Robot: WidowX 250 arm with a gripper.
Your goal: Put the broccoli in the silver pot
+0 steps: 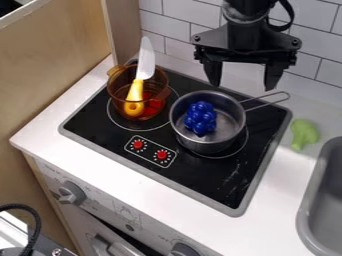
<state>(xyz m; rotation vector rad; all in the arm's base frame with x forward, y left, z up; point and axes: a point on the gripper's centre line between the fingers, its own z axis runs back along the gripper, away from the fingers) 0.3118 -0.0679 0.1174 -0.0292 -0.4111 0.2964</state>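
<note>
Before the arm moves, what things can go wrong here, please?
The silver pot already holds blue grapes, so the broccoli might rest on them and roll out. Its wire handle points toward the broccoli's side; a low carry could catch it. The sink is beside the broccoli, so a bad grip may drop it there.

Desk before me (280, 200): white, smooth top. Inset: black stovetop (227, 175), grey rim, two red knobs between white dial marks. On the stovetop's left ring I note an amber see-through pot (119, 102); on its right ring, the silver pot (202, 145), wire handle toward upper right. Right of stovetop: green broccoli (304, 134), directly on desk, near grey sink (302, 209).
</note>
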